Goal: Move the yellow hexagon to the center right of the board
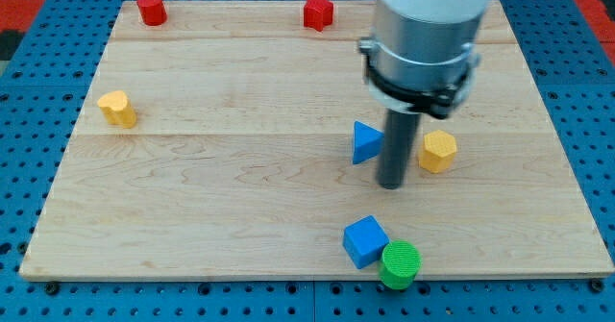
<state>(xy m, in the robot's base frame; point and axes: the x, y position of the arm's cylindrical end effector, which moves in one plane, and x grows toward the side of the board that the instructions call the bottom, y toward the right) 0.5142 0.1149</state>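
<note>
No brand, label or writing can be read anywhere here. The desk (pixel 192 197) is pale wooden planking with visible grain, lying on blue pegboard (pixel 29 82) dotted with holes. I carry no claw, so there is nothing to be apart or together: only a straight dark rod under a grey cylindrical housing with a black collar. My tip (pixel 390 184) stands on the wood between the blue triangle (pixel 364 142), just to its left, and the yellow hexagon (pixel 437 152), just to its right; whether it touches either I cannot tell.

The yellow hexagon sits right of the desk's middle, well short of the right edge, its faceted sides matte. Near the bottom edge a blue cube (pixel 365 241) touches a green cylinder (pixel 400 264) with a ribbed top. A second yellow block (pixel 116 109), roughly heart-shaped, lies near the left edge. Along the top edge stand two red blocks: a rounded one (pixel 151 9) near the top left corner and a star-like one (pixel 318 12) further right.
</note>
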